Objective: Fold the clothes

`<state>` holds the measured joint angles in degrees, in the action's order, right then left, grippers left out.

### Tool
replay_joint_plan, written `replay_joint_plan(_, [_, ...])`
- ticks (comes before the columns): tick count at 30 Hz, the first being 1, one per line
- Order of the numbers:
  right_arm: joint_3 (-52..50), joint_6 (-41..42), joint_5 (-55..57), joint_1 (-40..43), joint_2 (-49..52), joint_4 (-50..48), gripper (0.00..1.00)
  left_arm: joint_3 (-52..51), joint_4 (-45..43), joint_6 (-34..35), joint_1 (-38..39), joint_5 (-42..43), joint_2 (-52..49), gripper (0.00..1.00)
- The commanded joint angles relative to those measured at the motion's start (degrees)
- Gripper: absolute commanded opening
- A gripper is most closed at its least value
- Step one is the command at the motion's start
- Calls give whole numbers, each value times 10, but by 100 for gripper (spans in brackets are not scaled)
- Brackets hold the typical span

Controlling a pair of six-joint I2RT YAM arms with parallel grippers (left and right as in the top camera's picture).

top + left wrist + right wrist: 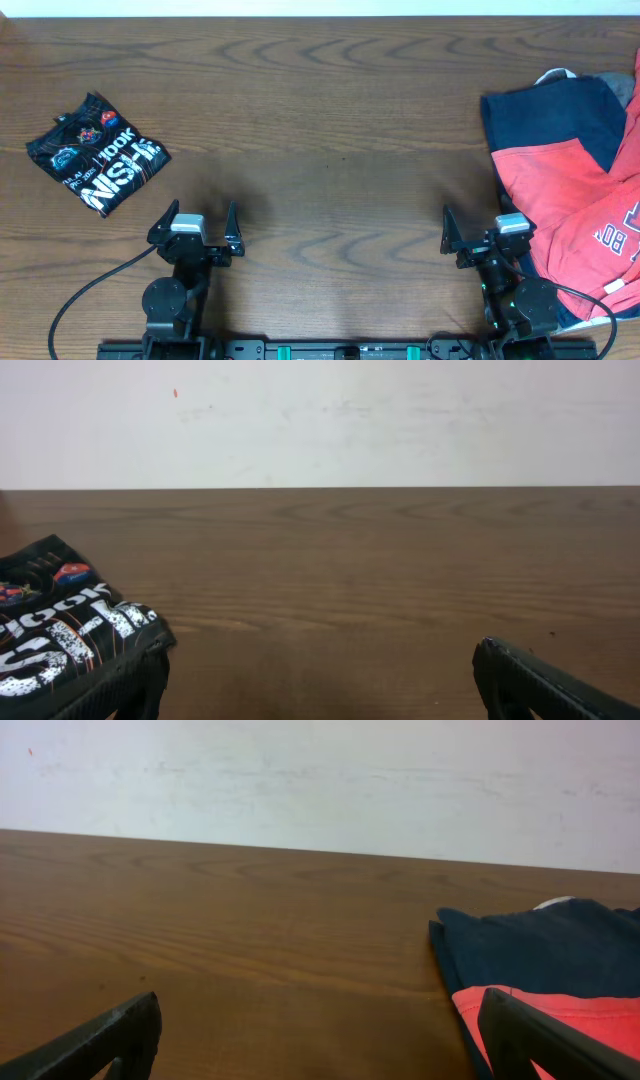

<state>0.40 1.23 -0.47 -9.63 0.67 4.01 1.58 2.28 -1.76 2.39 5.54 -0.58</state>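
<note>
- Over at the right edge of the overhead view lies a coral-red cotton T-shirt (pixel 570 205), loosely heaped and unfolded, with part of its white-and-navy chest lettering showing near the frame border.
- A plain navy garment (pixel 545 115) lies touching it on the far side, partly under it. The right wrist view shows the same pair, the navy cloth (pixel 530 945) behind the coral-red cloth (pixel 570 1015).
- A small grey scrap of fabric (pixel 622 88) peeks out behind the navy piece; what it belongs to cannot be told.
- A black tee printed with white lettering (pixel 97 152) sits as a compact folded bundle, well apart from the others at the left side of the counter.
- The right tool (pixel 478 228) stands with its jaws wide and holds nothing, its outer finger just beside the coral-red shirt's edge.
- The left tool (pixel 201 214) also has its jaws spread wide and is empty, near the black tee but not touching it.
- All of it rests on a dark brown wood-grain counter (pixel 330 110), with a white wall (pixel 320 420) beyond its far edge.
</note>
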Motion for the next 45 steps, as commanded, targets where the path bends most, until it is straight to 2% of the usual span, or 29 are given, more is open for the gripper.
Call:
replay_joint_plan(1, [-1,0,-4,-6,-3,2,99,-14,13,-8,-2,-5,3,98])
replay_joint_plan(32, [-1,5,-5,-6,-3,2,99,-14,13,-6,-2,-4,-1,98])
replay_joint_plan(39, [3,65,-4,-5,4,7,99,9,38,111,-2,0,-43,98])
replay_joint_plan(45, [51,64,14,-5,40,65,99,117,108,135,-2,16,-132,98])
